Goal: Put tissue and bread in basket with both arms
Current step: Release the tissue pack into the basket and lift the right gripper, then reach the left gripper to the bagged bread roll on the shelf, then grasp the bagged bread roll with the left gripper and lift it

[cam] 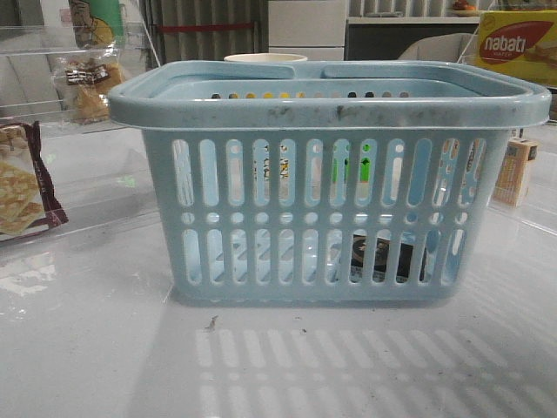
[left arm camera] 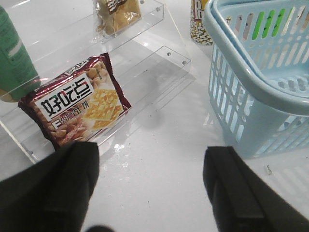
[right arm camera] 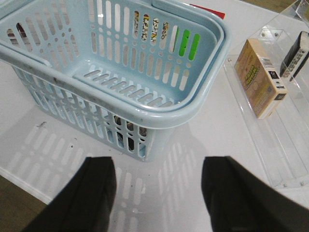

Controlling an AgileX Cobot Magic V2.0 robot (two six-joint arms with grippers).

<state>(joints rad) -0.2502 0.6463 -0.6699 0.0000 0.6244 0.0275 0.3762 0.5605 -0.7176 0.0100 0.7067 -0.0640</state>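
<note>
The slotted, scuffed-rimmed light-blue plastic basket [cam: 326, 187] stands mid-desk [cam: 96, 348], while the left claw [left arm camera: 149, 186] and right claw [right arm camera: 157, 193] hover released, black fingers spread.

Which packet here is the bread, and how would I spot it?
Start at the big light-blue basket. Beside it stands a clear stepped shelf; the bread sits on its upper step. It is golden-brown in clear plastic, unlike the maroon-edged cracker packet a step below.

Front view low, near basket [cam: 331, 218], 2 wrist views looking down at its opposite ends
</note>
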